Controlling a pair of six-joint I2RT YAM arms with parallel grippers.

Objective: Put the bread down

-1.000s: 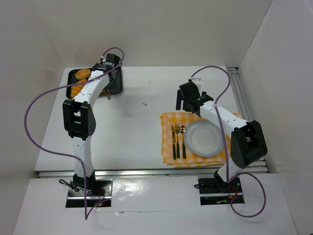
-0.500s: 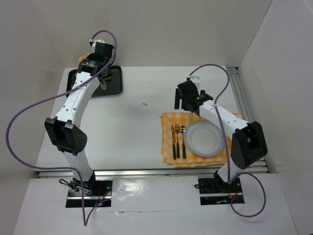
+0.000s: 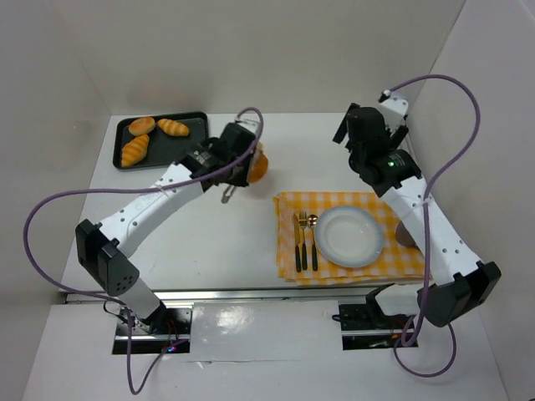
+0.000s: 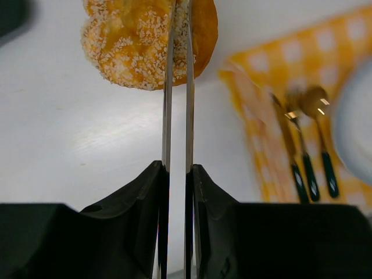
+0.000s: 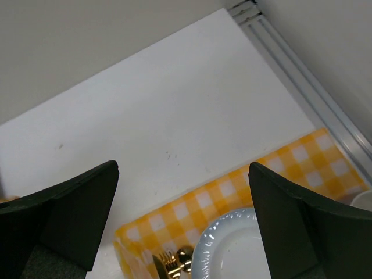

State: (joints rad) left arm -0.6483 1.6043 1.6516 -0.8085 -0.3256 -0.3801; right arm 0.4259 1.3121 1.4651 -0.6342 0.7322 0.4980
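Left fingers (image 4: 167,128) swung off tray (image 3: 191,132) to mid-bench (image 3: 217,225), pinching bread (image 4: 133,46) beside checked cloth (image 3: 288,205); right fingers (image 5: 70,215) spread wide.

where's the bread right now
Top view: the bread is gripped in the left hand near the middle of the table, just left of the checkered cloth, between the tray and the plate.

The left arm (image 3: 152,205) and right arm (image 3: 426,219) are white tubes joined by bulky black housings. A purple cable (image 3: 443,77) loops off each. The left fingers (image 4: 167,116) are thin silvery blades on black mounts; the right fingers (image 5: 70,215) are black.
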